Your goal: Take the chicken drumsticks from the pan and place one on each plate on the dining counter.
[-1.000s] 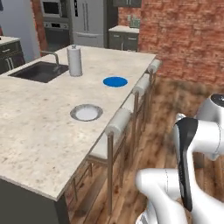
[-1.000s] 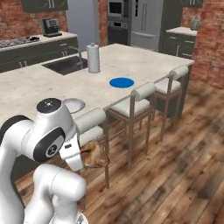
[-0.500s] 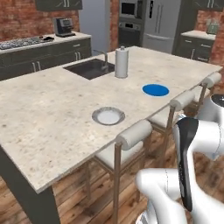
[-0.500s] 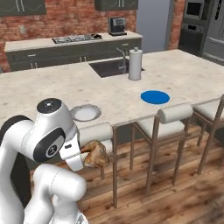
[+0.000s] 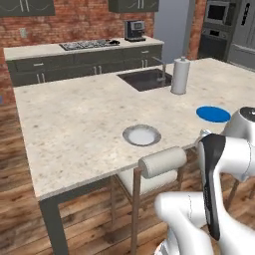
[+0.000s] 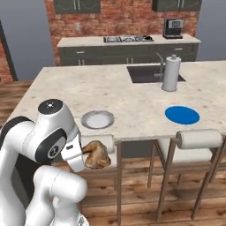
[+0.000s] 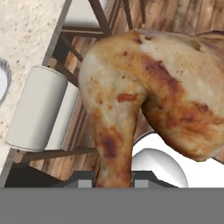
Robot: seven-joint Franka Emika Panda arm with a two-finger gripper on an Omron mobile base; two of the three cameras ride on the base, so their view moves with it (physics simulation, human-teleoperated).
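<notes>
My gripper [image 6: 86, 157] is shut on a golden-brown chicken drumstick [image 6: 98, 154], held low in front of the dining counter [image 6: 132, 99], below its edge. In the hand view the drumstick [image 7: 131, 96] looms large, its bone end clamped between the fingertips of the gripper [image 7: 114, 177]. The pale grey plate [image 5: 142, 135] [image 6: 97, 119] lies near the counter's front edge, just above the held drumstick. Farther right lies the blue plate [image 5: 213, 113] [image 6: 182, 114]. Both plates are bare. The pan is out of view.
Bar stools with white rolled backs [image 5: 162, 162] [image 6: 198, 138] [image 7: 37, 109] stand along the counter's front edge. A paper towel roll [image 6: 170, 73] stands beside the sink [image 6: 152, 74]. The gas hob [image 6: 128, 39] and a coffee machine [image 6: 173, 28] sit on the back counter.
The base has swung round, so the whole scene has shifted rightward in both base views. The drumstick stays clamped in the gripper and the arm keeps its pose.
</notes>
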